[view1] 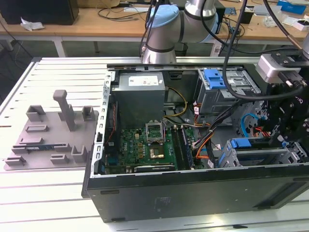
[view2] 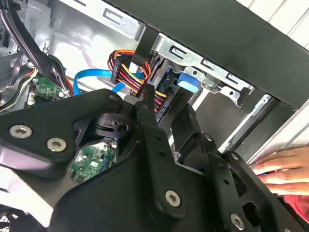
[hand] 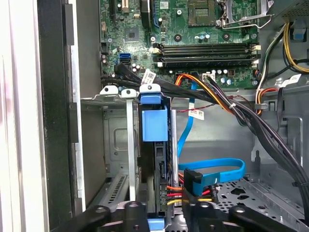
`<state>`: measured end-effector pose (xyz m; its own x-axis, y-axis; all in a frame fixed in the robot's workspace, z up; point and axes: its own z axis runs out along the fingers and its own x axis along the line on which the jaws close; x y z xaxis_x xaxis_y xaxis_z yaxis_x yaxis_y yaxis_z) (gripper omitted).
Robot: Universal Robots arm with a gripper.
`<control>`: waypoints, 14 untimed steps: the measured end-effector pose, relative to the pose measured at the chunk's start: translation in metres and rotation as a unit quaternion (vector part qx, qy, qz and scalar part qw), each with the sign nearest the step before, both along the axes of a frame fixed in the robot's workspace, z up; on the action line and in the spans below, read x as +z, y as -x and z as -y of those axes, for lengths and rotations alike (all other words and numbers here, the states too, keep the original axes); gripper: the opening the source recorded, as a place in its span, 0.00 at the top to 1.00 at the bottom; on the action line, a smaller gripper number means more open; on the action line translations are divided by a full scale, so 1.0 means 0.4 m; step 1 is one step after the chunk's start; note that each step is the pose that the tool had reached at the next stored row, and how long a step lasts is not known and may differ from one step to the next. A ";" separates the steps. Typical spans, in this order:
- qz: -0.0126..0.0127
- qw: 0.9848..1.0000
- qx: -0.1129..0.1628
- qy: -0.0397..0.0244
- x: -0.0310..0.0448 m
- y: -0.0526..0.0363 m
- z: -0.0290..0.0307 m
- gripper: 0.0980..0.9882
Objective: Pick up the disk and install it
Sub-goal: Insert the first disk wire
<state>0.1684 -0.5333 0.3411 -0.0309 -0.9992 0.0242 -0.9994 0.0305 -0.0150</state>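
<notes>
- Disk sits on edge in a slot of the drive cage, at the front corner of the open PC case. The first wrist view shows its blue bracket tab at the slot mouth.
- In the exterior view the same blue bracket shows in the cage, on the exterior view's right.
- Gripper is directly at the disk's near end, with black linkage on both sides of it. The pincer is partly open. Can't tell whether it is moving.
- In the exterior view the gripper hangs over the cage end of the case, and the arm reaches in from behind the case.
- Blue data cable loops just beside the disk. A bundle of red, yellow and black power wires runs right up against the disk's lower edge.
- Motherboard lies flat in the case, with the grey power supply box beyond it.
- A second blue latch sits on the upper bay, well apart from the disk.
- Grey fixture tray sits on the slatted table, just beside the case on the exterior view's left.
- The second wrist view shows a person's hand resting outside the case wall, near the gripper body.
</notes>
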 end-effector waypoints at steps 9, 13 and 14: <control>0.000 1.000 0.000 0.029 0.102 0.000 -0.029 0.64; 0.000 0.999 0.000 0.050 0.119 0.000 -0.039 0.64; 0.000 0.999 0.000 0.050 0.119 0.000 -0.039 0.64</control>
<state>0.1684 -0.5175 0.3888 -0.0309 -0.9918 0.1243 -0.9994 0.0289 -0.0175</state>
